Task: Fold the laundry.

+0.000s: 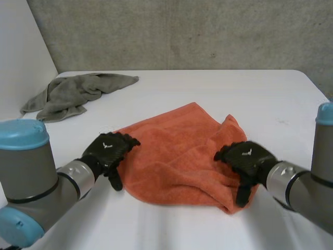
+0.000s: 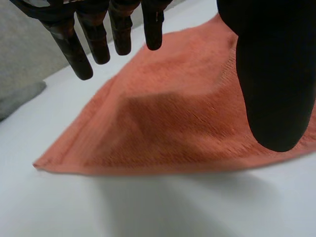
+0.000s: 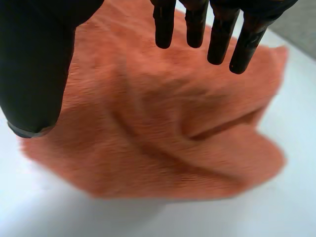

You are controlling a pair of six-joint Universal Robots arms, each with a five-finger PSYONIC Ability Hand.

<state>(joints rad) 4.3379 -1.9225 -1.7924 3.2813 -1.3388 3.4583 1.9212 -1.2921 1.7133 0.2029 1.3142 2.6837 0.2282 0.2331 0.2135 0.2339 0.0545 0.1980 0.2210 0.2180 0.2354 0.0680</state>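
I judge this the grasp step: left hand [image 1: 106,151] and right hand [image 1: 244,156] hang wide open over opposite edges of the orange towel [image 1: 177,156]. Next, each must pinch its edge.

You have one orange terry towel [image 1: 177,156] spread loosely near the middle of the white table [image 1: 260,94]. It is rumpled, with raised ridges and a bunched fold along its right side, and it lies flatter toward its left corner. You also have one grey-green cloth [image 1: 73,94], crumpled in a heap at the table's far left, well apart from the towel.
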